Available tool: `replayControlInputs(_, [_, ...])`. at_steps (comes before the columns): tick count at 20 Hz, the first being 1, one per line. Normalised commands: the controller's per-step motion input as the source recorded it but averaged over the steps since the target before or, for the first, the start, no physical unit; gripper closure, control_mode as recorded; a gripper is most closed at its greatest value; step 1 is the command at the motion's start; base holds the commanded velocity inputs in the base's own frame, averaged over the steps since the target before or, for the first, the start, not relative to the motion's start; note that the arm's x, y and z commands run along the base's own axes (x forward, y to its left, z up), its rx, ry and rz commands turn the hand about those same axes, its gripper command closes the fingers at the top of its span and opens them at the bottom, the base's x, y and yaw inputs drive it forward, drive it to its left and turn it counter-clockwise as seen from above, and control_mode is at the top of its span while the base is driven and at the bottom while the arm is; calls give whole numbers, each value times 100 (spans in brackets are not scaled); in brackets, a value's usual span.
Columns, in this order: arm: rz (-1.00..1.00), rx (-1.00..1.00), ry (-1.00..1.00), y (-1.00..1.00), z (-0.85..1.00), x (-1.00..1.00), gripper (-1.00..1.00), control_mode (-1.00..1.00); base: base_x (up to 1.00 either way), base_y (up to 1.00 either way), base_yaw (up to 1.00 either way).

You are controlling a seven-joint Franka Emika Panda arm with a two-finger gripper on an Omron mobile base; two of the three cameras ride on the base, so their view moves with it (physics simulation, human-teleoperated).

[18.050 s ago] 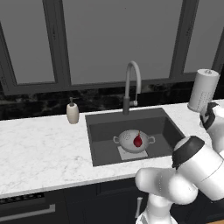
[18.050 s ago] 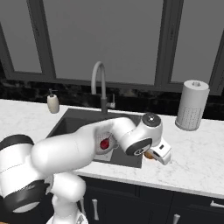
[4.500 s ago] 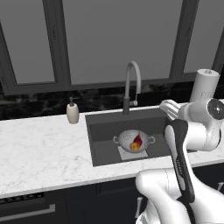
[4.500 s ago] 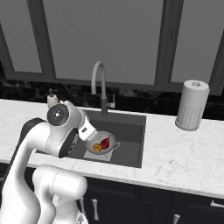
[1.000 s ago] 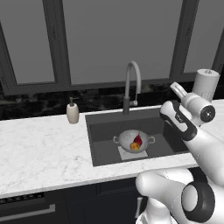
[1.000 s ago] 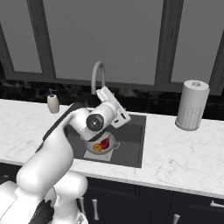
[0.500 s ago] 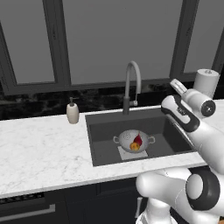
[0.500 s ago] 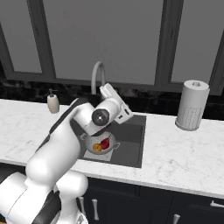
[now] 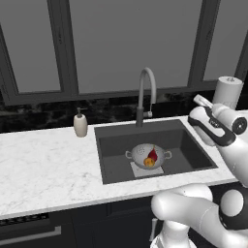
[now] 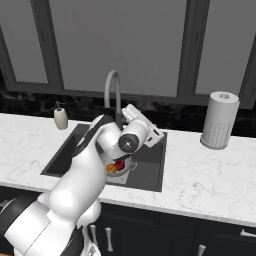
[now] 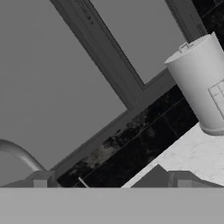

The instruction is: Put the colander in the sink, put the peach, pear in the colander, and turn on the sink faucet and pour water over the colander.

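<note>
Your colander [image 9: 147, 156] sits mid-frame on the sink [image 9: 193, 154] floor, peach [image 9: 148, 162] and pear [image 9: 153, 155] inside. Gripper [image 9: 199, 100] hangs right of the faucet [image 9: 146, 95]; fingers' spread can't be told.

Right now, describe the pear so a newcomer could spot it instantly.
Find the sink, the dark basin set in the white marble counter below the gooseneck sink faucet. On its floor sits the pale perforated colander holding two fruits. The pear is the dark red, teardrop-shaped one; the peach touching it is round and orange-yellow.
</note>
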Motion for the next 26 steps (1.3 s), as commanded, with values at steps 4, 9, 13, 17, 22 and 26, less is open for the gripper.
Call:
replayControlInputs(4, [0, -23, 0, 0, -1, 0, -100, -100, 0, 0, 0])
replayControlInputs(9, [3, -20, 7, 0, 1, -13, -100, -100, 0, 0, 0])
replayControlInputs(13, [6, -14, 14, 0, 14, -28, -100, -100, 0, 0, 0])
replayControlInputs(17, [10, -6, 17, 0, 29, -6, -100, -100, 0, 0, 0])
replayControlInputs(22, [21, 0, 13, 0, 10, -5, -100, -100, 0, 0, 0])
replayControlInputs(26, [22, -3, 12, 23, 1, -2, -100, -100, 0, 0, 0])
